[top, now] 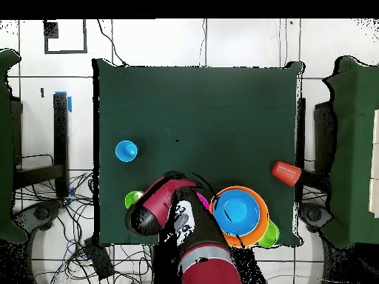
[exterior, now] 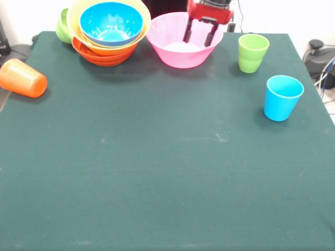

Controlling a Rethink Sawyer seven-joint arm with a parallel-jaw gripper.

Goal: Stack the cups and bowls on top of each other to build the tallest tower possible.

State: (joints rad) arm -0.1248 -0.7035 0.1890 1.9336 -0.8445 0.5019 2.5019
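My gripper (exterior: 199, 32) hangs open and empty just above the large pink bowl (exterior: 177, 58) at the table's far edge; the arm (top: 166, 203) hides it from overhead, where only a sliver of the pink bowl (top: 202, 200) shows. Left of the pink bowl, a blue bowl (exterior: 111, 23) (top: 237, 211) sits nested in a large orange bowl on a red-orange one (exterior: 104, 56). A lime green bowl (exterior: 64, 27) (top: 269, 234) peeks out behind that pile. The lime green cup (exterior: 252, 52) (top: 133, 199) and the light blue cup (exterior: 282, 98) (top: 126, 151) stand upright. The orange cup (exterior: 23, 78) (top: 286, 172) lies on its side.
A dark green cloth (exterior: 157, 167) covers the table. Black gear and cables (exterior: 319, 57) lie off the table's right side in the front view. The orange cup rests close to the left table edge.
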